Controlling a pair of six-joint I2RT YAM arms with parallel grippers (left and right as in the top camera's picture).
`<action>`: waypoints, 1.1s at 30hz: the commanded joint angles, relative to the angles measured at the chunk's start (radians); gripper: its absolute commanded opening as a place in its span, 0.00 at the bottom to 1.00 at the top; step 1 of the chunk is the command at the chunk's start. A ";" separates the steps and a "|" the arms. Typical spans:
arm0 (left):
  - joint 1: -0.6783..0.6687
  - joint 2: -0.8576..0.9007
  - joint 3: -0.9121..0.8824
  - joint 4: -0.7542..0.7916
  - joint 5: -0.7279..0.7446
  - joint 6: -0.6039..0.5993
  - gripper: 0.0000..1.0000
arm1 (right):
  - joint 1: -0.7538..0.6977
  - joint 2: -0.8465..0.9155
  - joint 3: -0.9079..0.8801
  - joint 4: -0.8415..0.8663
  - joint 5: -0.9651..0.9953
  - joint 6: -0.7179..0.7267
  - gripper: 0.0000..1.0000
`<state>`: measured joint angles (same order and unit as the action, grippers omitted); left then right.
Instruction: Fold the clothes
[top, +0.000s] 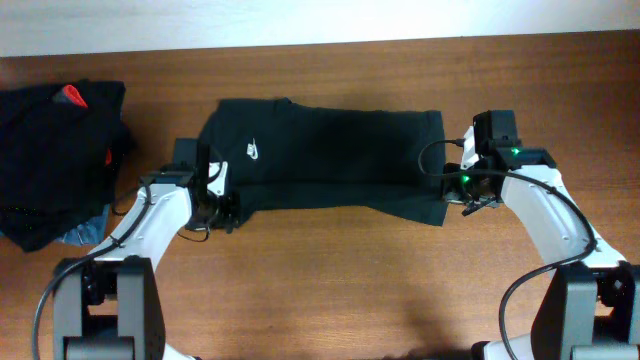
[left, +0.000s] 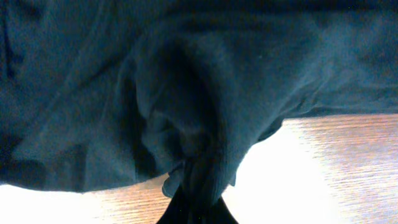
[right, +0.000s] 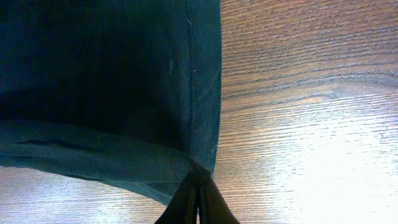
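A black shirt (top: 330, 160) with a small white swoosh logo (top: 255, 152) lies stretched sideways across the wooden table. My left gripper (top: 225, 212) is shut on its bunched near-left edge; the left wrist view shows the gathered fabric (left: 186, 124) running into the closed fingers (left: 198, 202). My right gripper (top: 455, 200) is shut on the shirt's near-right corner; the right wrist view shows the hem (right: 205, 93) ending at the pinched fingertips (right: 198, 193). A heap of other black clothes (top: 55, 160) lies at the far left.
The heap at the left has a red patch (top: 72, 96) on top and a bit of blue fabric (top: 85, 232) beneath. Bare wooden table (top: 340, 290) lies in front of the shirt. A pale wall edge runs along the back (top: 300, 20).
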<state>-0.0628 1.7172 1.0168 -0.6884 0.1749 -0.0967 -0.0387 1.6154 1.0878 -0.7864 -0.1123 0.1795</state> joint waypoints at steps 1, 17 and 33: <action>0.000 -0.074 0.092 0.023 0.004 0.035 0.00 | -0.002 -0.005 0.018 -0.003 0.019 0.003 0.04; 0.000 -0.087 0.126 0.202 -0.034 0.034 0.04 | -0.002 -0.005 0.018 0.010 0.020 0.006 0.04; 0.000 0.036 0.126 0.172 -0.085 0.034 0.41 | -0.001 0.007 0.010 -0.046 0.009 -0.078 0.24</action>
<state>-0.0628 1.7515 1.1355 -0.5003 0.0967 -0.0715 -0.0387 1.6173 1.0935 -0.8127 -0.1051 0.1551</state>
